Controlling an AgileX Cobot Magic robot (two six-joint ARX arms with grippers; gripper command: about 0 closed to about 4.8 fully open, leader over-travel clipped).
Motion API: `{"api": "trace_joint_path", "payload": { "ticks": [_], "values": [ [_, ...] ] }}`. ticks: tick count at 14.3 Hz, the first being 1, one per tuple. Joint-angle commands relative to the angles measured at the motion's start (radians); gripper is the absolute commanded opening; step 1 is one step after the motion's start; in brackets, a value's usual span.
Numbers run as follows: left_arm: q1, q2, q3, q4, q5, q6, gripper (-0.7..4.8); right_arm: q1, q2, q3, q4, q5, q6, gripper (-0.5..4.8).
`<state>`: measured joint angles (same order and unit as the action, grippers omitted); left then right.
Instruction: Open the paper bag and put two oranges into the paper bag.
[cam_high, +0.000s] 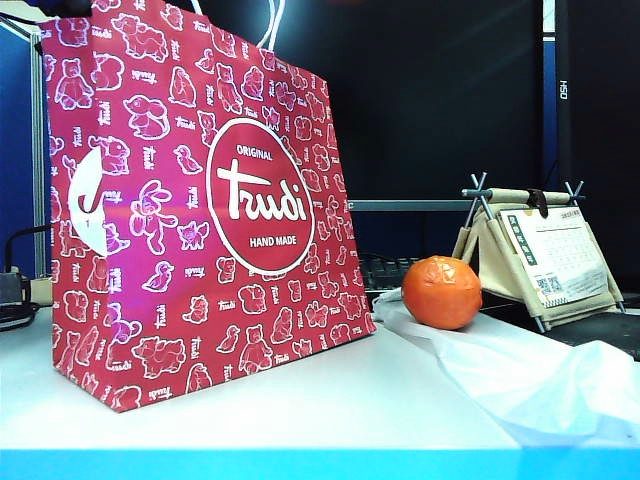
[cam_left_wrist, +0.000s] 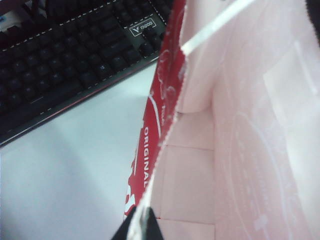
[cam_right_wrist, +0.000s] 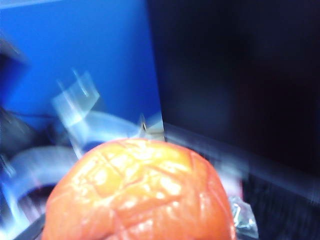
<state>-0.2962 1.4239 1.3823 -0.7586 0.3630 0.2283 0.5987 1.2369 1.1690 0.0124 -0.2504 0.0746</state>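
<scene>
While the left tool pinches the glossy red paper bag, the right tool grips a dimpled orange.

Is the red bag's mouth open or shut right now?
Open. In the left wrist view the left tool pinches the paper bag at its rim, and the pale inside walls with their fold lines show; no fruit visible inside.

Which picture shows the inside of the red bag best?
The left wrist view: it looks straight down into the paper bag, showing its pale pink lining and open rim. The exterior view shows only its printed red outside. The right wrist view shows no bag, only an orange.
</scene>
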Motion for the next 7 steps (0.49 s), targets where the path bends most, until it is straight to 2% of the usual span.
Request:
{"api": "trace_joint_path", "payload": {
  "ticks": [1,2,3,7],
  "values": [
    [0.001,-0.002,0.003,-0.005,-0.001,0.001,-0.05,-0.002,0.083,0.162,-0.099,-0.032,-0.047,-0.05],
    [0.001,-0.002,0.003,-0.007,-0.003,0.001,-0.05,-0.002,0.134,0.222,-0.11,-0.099,-0.046,-0.05],
    [0.001,-0.002,0.003,-0.012,-0.003,0.002,-0.05,0.0,0.163,0.254,-0.124,-0.121,-0.046,-0.05],
    [0.001,-0.002,0.003,-0.027,-0.003,0.008,-0.05,0.013,0.232,0.319,-0.145,-0.149,-0.045,-0.05]
  ]
}}
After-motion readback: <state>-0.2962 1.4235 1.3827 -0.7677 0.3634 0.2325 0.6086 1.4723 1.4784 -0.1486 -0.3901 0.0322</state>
